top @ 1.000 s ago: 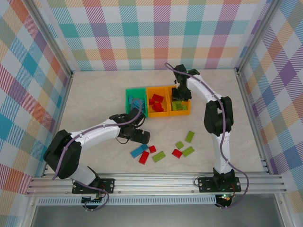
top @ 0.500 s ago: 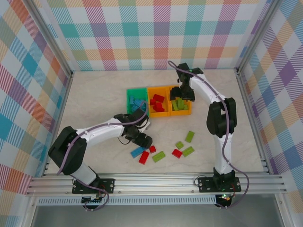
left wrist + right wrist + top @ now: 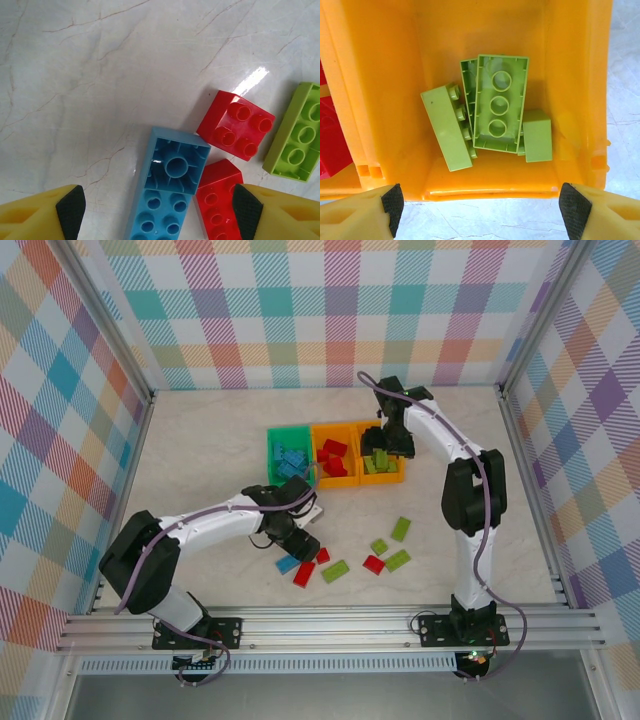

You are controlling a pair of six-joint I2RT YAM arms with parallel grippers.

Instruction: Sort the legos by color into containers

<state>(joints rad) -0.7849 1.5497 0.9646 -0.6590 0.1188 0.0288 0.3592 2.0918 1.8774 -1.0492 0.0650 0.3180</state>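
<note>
Several legos lie loose on the table: a blue one [image 3: 290, 562], red ones [image 3: 304, 574] and lime green ones [image 3: 335, 571]. My left gripper [image 3: 298, 540] hangs open just over the blue lego [image 3: 172, 172]. In the left wrist view its fingers straddle that lego and a red brick [image 3: 216, 200], touching neither. My right gripper [image 3: 386, 443] stands open and empty above the right orange container [image 3: 385, 480]. Several green legos [image 3: 500, 102] lie in that container [image 3: 380, 75]. The middle orange container [image 3: 335, 482] holds red legos. Blue ones fill the green container [image 3: 270, 445].
A second red brick [image 3: 237, 125] and a lime brick [image 3: 297, 135] lie just beyond the blue one. More green bricks [image 3: 400, 529] are scattered right of centre. Checked walls close in the table on three sides, and a metal rail runs along the near edge.
My right gripper has opened and one more lime lego lies in the right orange container. My left gripper has moved from beside the green container toward the loose blue lego, its jaws narrowing.
</note>
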